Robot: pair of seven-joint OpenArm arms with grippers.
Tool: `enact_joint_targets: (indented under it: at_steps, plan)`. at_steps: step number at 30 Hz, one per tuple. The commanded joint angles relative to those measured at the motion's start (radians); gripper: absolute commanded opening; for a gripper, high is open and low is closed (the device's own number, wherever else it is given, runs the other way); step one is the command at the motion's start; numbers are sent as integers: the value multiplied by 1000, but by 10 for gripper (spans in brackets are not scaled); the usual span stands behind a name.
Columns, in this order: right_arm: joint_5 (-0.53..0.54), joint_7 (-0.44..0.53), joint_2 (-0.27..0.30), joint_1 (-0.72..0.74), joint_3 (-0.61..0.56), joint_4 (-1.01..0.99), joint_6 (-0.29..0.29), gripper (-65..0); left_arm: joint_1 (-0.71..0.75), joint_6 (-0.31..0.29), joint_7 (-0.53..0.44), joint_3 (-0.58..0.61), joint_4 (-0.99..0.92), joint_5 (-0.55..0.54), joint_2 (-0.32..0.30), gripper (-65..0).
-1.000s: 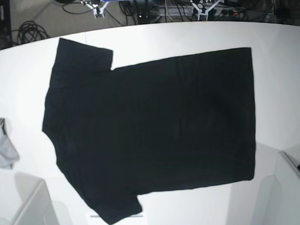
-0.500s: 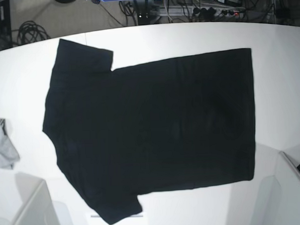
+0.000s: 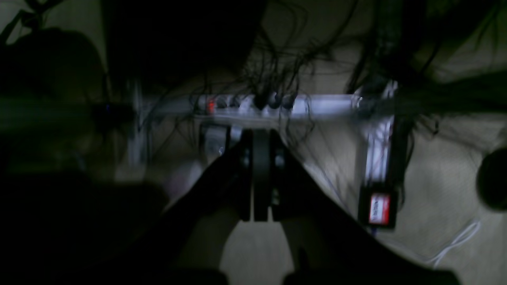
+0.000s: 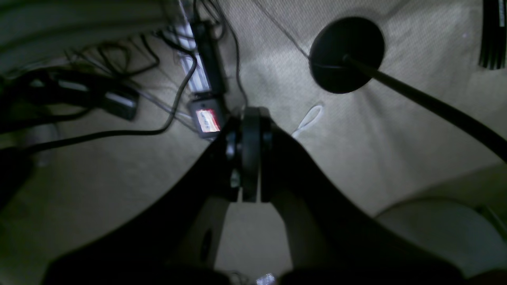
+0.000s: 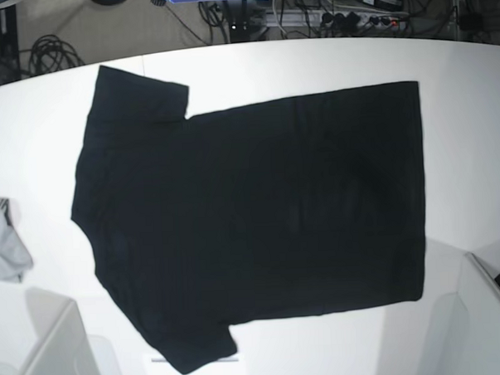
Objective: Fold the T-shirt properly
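Note:
The black T-shirt (image 5: 251, 212) lies spread flat on the white table (image 5: 464, 145), collar end to the left, hem to the right, both sleeves out. No print shows. No arm or gripper is in the base view. In the left wrist view, my left gripper (image 3: 255, 178) is shut and empty, facing the floor and cables beyond the table. In the right wrist view, my right gripper (image 4: 249, 158) is shut and empty, also over the floor. The shirt shows in neither wrist view.
A small grey cloth with a striped edge (image 5: 3, 240) lies at the table's left edge. White bins stand at the bottom left (image 5: 41, 346) and bottom right (image 5: 488, 318). Cables and a power strip (image 5: 359, 17) lie on the floor behind the table.
The two gripper tips seen at the top edge a second ago have gone out of the base view. The T-shirt has not moved.

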Motion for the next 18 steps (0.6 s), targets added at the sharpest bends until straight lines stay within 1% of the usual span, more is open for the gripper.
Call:
enact_joint_targets:
  at_steps: [1,4,8,11,15,18]
  plan:
    - [10,14,2,-34,2,45,7,-650,44,-1,-18,-1,43,-7,-14,-650]
    - [15,14,-7,-96,80,149,7,-650,115,-1,-36,-32,151,-7,-22,-650]
    - [18,14,-9,-162,178,305,7,-650,201,-1,-82,-127,289,-6,-17,-650]
    - [18,14,-15,-186,235,414,7,-650,247,-1,-76,-204,404,-12,-12,-650]
    - [18,14,-49,-182,322,542,9,-650,306,-1,-81,-311,551,-6,32,-650]
    - [18,14,-59,-150,355,635,10,-650,319,-1,-84,-403,651,-6,101,-650]
